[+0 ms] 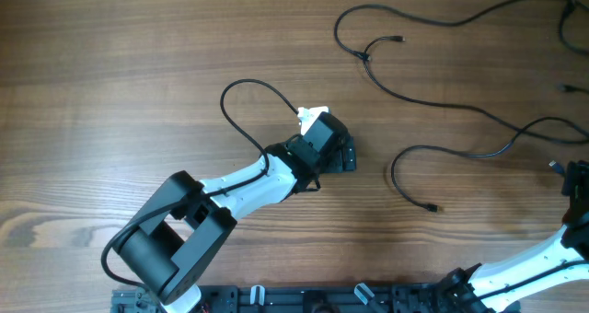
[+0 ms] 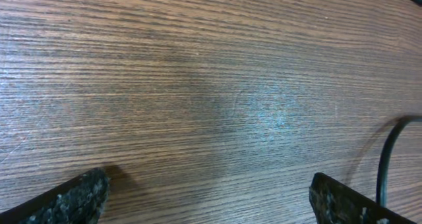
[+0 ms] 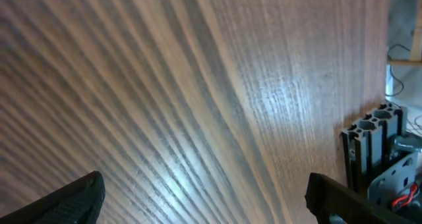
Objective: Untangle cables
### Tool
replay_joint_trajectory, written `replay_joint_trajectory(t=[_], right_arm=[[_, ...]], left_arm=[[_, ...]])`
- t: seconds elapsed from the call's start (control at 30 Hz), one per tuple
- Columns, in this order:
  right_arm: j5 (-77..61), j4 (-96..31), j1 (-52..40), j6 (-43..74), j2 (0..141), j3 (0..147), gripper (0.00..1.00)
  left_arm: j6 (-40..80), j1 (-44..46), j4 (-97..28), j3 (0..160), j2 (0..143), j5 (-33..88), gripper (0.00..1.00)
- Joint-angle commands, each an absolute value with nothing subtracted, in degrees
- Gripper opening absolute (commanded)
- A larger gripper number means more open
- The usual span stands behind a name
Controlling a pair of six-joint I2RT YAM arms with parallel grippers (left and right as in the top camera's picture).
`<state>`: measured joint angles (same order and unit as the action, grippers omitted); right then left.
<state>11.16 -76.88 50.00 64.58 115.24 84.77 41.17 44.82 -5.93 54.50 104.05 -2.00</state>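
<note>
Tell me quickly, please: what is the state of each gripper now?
Left gripper: open, holding nothing.
Right gripper: open, holding nothing.

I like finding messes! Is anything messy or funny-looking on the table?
Yes: the thin black cables lie in loose, crossing loops on the right side of the brown wooden table. Nothing looks spilled or broken.

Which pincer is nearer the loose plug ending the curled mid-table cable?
Left. The left pincer sits beside that cable, left of the plug; the right pincer is far right of it.
</note>
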Motion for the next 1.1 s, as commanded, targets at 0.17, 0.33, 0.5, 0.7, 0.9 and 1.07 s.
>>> replay_joint_trajectory(t=[0.17,0.33,0.5,0.7,0.9,1.07], right_arm=[[8.8,-79.2,47.5,63.0,115.7,84.7,1.0],[8.9,-80.1,40.5,63.0,114.6,84.7,1.0],[8.3,-78.6,30.6,59.7,111.9,84.8,1.0],[5.6,-74.9,15.6,52.2,106.5,86.1,1.0],[3.2,-66.6,-2.6,44.9,96.7,86.4,1.0],[4.8,-60.6,-14.4,45.0,93.4,86.4,1.0]], left_arm=[[40.9,44.0,-4.7,54.5,103.2,-1.5,1.0],[40.7,39.5,-7.5,54.5,96.6,-1.8,1.0],[40.7,35.4,-14.2,54.5,92.8,-5.8,1.0],[37.7,30.9,-21.4,54.5,85.1,-12.9,1.0],[37.7,25.3,-27.0,54.5,77.9,-16.2,1.0],[37.7,23.6,-28.1,54.4,77.6,-16.1,1.0]])
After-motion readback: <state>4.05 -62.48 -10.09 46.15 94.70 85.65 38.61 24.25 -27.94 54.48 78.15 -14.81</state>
